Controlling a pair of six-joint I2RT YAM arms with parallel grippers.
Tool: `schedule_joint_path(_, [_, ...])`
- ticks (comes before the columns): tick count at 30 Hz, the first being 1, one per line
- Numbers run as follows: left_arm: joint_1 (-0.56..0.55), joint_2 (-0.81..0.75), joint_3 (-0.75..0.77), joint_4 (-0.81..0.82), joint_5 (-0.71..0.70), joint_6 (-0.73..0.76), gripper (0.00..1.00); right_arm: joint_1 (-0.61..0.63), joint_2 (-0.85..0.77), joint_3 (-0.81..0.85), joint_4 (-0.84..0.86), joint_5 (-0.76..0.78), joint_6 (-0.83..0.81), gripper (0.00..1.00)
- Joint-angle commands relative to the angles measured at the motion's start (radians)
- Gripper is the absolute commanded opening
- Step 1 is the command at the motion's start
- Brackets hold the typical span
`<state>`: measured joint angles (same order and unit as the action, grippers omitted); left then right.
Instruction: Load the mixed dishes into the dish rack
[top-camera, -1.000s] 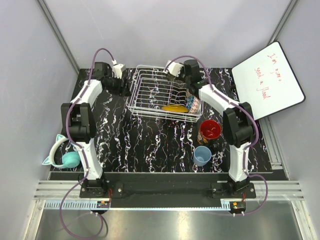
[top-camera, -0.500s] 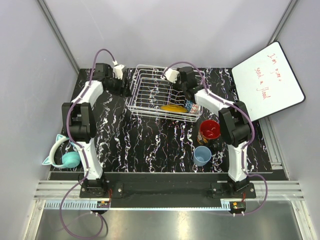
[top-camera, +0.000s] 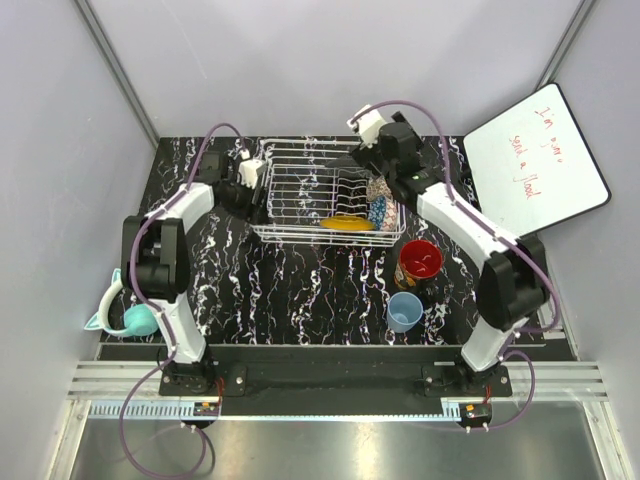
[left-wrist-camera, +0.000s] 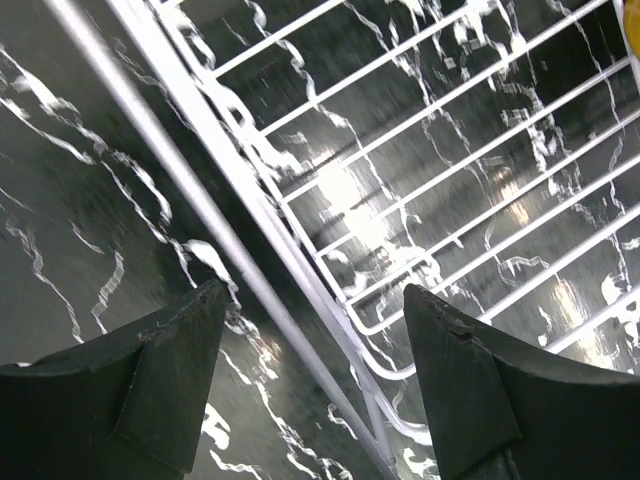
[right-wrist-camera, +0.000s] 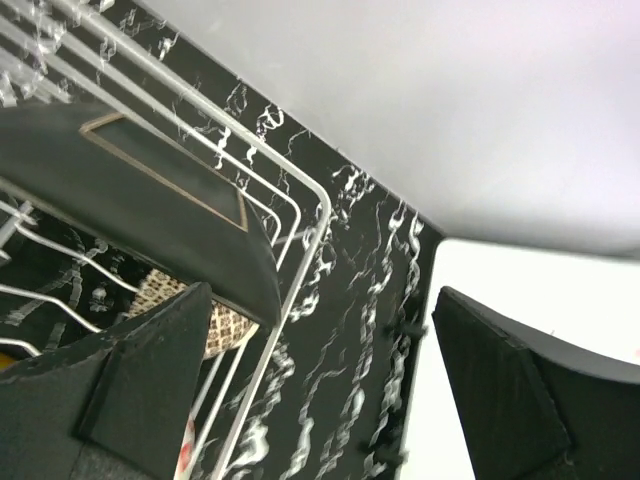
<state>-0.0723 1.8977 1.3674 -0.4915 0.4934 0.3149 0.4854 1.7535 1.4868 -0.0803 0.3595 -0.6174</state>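
White wire forms the dish rack (top-camera: 300, 190), mid-table in the top view. A yellow-orange patterned plate (top-camera: 347, 222) and a blue patterned plate (top-camera: 384, 212) already sit along its near side. The red mug (top-camera: 420, 260) and the light-blue cup (top-camera: 404, 311) stand on the black marbled table (top-camera: 300, 290), near the rack's right corner. The left gripper (top-camera: 262, 192) is at the rack's left wall and the right gripper (top-camera: 366, 168) above its far right corner. The white board (top-camera: 535, 160) bears red handwriting that I cannot read with confidence.

From the left wrist, the fingers (left-wrist-camera: 165, 380) are spread, with the rack's rim wire running between them and nothing pinched.

From the right wrist, the dark squarish plate (right-wrist-camera: 150, 190) leans among the dividers, just beside one finger (right-wrist-camera: 140, 380). The jaws are wide apart and empty.

The plate looks placed, so the step is probably withdrawal. The right arm should rise straight off the rim before swinging to the mug, so it does not nudge the plate. The left gripper can brace the rack.
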Motion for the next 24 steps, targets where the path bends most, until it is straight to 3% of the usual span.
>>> schedule_joint_path(1, [-0.023, -0.127, -0.089, -0.028, -0.026, 0.049, 0.75, 0.009, -0.123, 0.001, -0.161, 0.111, 0.293, 1.0])
schedule_joint_path(3, [-0.04, -0.164, -0.152, -0.028, -0.026, 0.05, 0.75, 0.01, -0.197, -0.019, -0.226, 0.13, 0.457, 1.0])
schedule_joint_path(7, [-0.053, -0.248, -0.241, -0.032, -0.038, 0.062, 0.75, 0.005, -0.395, -0.18, -0.276, -0.106, 0.645, 1.0])
schedule_joint_path(10, [-0.038, -0.259, -0.217, -0.053, -0.075, 0.078, 0.77, 0.005, -0.491, -0.273, -0.361, -0.183, 0.749, 1.0])
schedule_joint_path(14, [0.008, -0.235, -0.098, -0.111, -0.093, 0.07, 0.79, 0.007, -0.514, -0.331, -0.57, -0.09, 0.89, 0.98])
schedule_joint_path(16, [0.031, -0.235, -0.021, -0.143, -0.095, 0.059, 0.8, 0.007, -0.523, -0.362, -0.681, -0.015, 0.965, 0.87])
schedule_joint_path(20, [0.052, -0.261, 0.097, -0.194, -0.101, 0.053, 0.83, 0.007, -0.506, -0.401, -0.854, 0.126, 1.18, 0.88])
schedule_joint_path(24, [0.071, -0.281, 0.209, -0.274, -0.093, 0.058, 0.85, 0.007, -0.503, -0.41, -0.941, 0.163, 1.266, 0.88])
